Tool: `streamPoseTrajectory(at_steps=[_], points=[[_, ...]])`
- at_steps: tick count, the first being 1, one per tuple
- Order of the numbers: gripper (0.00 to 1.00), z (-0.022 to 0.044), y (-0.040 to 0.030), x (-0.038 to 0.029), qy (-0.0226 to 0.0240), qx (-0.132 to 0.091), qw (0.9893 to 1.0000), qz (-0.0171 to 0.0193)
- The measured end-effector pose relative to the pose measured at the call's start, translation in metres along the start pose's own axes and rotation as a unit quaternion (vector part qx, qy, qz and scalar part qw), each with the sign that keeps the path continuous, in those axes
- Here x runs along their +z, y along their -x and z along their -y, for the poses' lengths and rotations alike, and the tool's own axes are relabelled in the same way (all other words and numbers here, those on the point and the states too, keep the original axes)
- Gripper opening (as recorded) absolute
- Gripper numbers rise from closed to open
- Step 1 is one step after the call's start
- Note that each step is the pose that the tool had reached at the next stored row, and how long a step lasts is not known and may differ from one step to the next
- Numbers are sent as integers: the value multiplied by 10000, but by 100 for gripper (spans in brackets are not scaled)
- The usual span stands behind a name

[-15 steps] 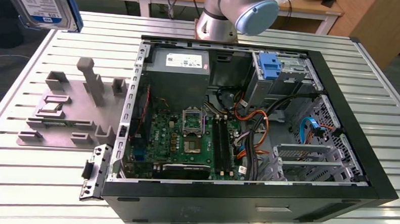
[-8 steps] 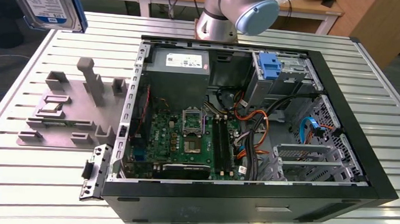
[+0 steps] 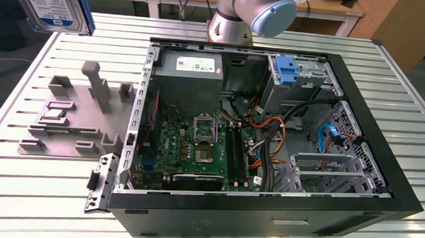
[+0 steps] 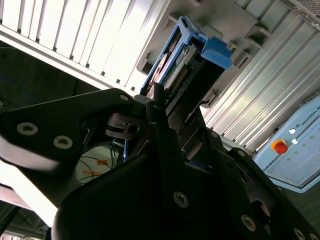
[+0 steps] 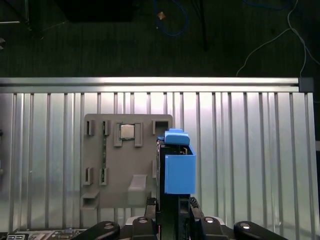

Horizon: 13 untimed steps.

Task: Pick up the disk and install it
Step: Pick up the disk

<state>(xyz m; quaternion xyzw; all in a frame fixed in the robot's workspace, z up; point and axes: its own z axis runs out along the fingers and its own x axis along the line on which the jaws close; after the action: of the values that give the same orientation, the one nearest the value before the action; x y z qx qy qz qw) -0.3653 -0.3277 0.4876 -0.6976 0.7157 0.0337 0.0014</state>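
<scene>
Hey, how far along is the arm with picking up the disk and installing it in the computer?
Pickup looks done: the silver hard drive with a blue plastic bracket is in the air, clamped in the gripper, clear of the grey fixture tray. Installing is left: the drive is outside the open black computer case.

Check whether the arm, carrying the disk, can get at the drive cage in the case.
Probably yes. The computer case lies open and nothing covers the drive cage, though a blue cable runs beside it. The end effector holds the disk outside the case.
</scene>
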Motion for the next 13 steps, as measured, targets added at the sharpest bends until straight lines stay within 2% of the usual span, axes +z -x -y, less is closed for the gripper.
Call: streamPoseTrajectory(at_steps=[13], points=[[35, 34, -161, -9, 0, 0, 10000, 0]])
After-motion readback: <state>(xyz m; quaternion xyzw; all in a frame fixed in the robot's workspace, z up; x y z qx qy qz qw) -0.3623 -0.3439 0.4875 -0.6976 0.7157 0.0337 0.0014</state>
